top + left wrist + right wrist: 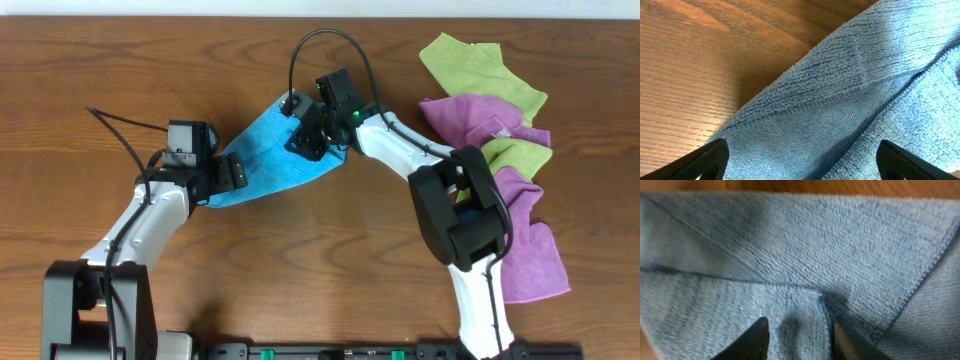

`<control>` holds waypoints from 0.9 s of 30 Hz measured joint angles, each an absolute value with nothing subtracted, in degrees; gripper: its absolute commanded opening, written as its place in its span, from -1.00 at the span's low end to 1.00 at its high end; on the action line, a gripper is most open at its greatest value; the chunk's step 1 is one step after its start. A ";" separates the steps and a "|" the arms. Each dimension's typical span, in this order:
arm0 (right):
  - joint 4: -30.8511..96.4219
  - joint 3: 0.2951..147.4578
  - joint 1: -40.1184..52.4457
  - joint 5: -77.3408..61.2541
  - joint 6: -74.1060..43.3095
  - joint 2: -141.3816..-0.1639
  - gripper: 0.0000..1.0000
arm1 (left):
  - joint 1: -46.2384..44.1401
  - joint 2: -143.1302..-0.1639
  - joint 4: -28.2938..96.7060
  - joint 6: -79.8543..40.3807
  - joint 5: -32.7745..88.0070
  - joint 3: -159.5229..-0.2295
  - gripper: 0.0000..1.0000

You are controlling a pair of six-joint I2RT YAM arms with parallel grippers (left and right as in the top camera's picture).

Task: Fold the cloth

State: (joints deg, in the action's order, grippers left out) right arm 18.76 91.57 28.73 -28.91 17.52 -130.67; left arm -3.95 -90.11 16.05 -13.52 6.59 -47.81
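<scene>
The sky-blue cloth (268, 152) lies folded into a long, slanted shape in the middle of the table. My left gripper (232, 170) is at its lower left end. In the left wrist view the jaws (802, 162) are wide open, low over the cloth (840, 75), with a fold line between them. My right gripper (306, 138) is at the cloth's upper right end. In the right wrist view its jaws (800, 335) are narrowly open, and a hemmed edge of the cloth (815, 240) lies flat between the fingertips. A white tag is visible on the upper purple cloth.
A pile of lime-green cloths (480, 65) and purple cloths (482, 115) lies at the right, running down to a purple cloth (530, 255) near the right arm's base. Bare wood table (120, 60) shows to the left and at the front.
</scene>
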 measured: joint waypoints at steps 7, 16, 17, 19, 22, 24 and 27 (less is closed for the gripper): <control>21.76 92.29 28.73 -28.88 16.60 -131.39 -0.98 | -3.95 -90.11 16.05 -13.52 6.94 -47.81 0.91; 45.17 109.21 28.73 -30.06 15.73 -131.55 -0.97 | -3.90 -90.11 16.08 -13.52 7.14 -47.81 0.91; 47.51 111.09 28.73 -30.09 15.68 -131.55 -0.97 | -3.90 -90.11 16.08 -13.52 7.14 -47.81 0.91; 52.40 115.33 28.73 -30.24 15.59 -131.55 -0.97 | -3.90 -90.11 16.08 -13.58 7.14 -47.81 0.91; 59.35 119.28 28.73 -30.41 15.57 -131.55 -0.97 | -3.90 -90.11 16.08 -14.02 7.14 -47.81 0.91; 63.55 120.42 28.75 -30.39 15.62 -131.55 -0.97 | -3.90 -90.11 16.12 -14.44 7.14 -47.81 0.91; 70.11 121.05 28.86 -30.46 14.85 -131.55 -0.84 | -3.90 -90.11 16.27 -14.87 7.14 -47.81 0.91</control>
State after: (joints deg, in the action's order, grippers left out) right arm 70.11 121.05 28.86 -30.46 14.85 -131.55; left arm -3.90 -90.11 16.27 -14.87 7.14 -47.81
